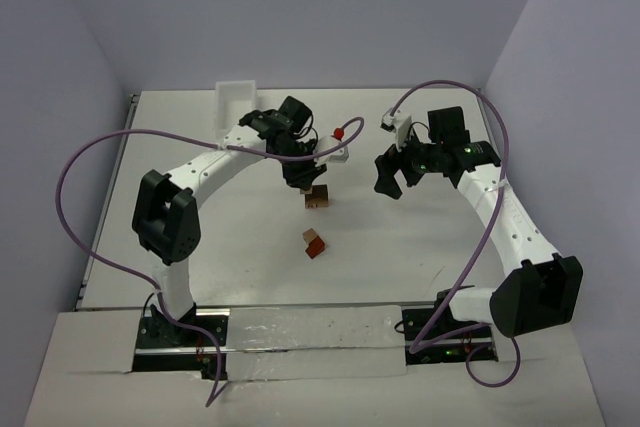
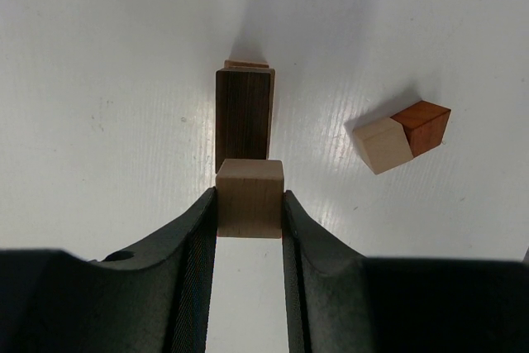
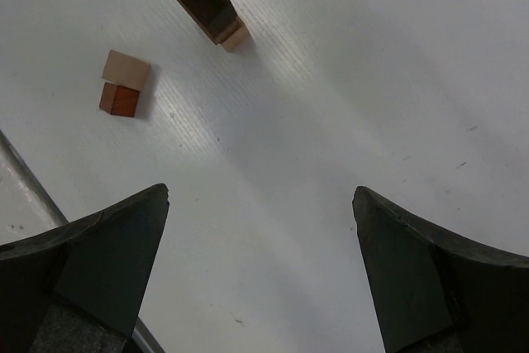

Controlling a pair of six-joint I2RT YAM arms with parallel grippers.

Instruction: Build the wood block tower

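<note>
nearest the arm bases, a tan block (image 2: 382, 145) and a reddish-brown block (image 2: 423, 126) lie touching on the table (image 1: 420, 247). beyond them stands the wood block tower (image 2: 243, 113), dark brown on tan. close by it, the left gripper (image 2: 250, 204) clamps a light tan block (image 2: 250, 192). to the right, the right gripper (image 3: 260, 204) gapes wide, holding nothing. a white bin (image 1: 236, 97) sits at the far edge.

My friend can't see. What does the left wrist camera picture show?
The left gripper holds a tan cube between its dark fingers, right by a dark brown block standing on a tan slab. To the right, a tan block and a reddish block lie touching on the white table.
</note>
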